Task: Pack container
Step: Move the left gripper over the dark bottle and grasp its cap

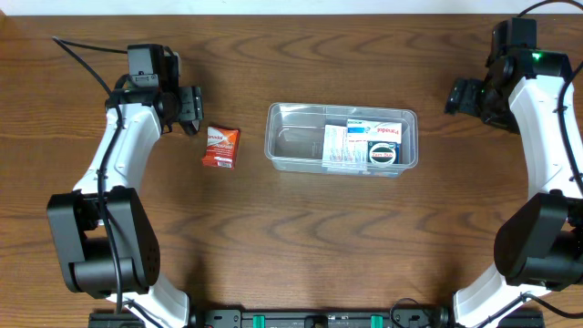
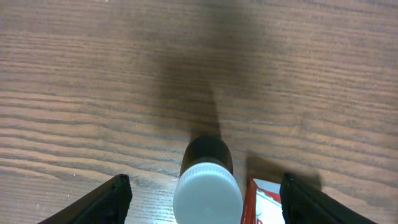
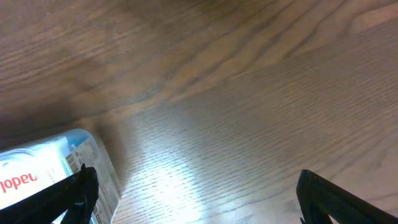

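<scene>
I am seeing the container sitting at the centre of the desk, with white packets lying in its right half. My left hand is standing wide at upper left, its fingers flanking a white-capped bottle without touching it. A red packet is lying just beside the bottle. My right hand is hanging wide open at upper right, holding nothing.
</scene>
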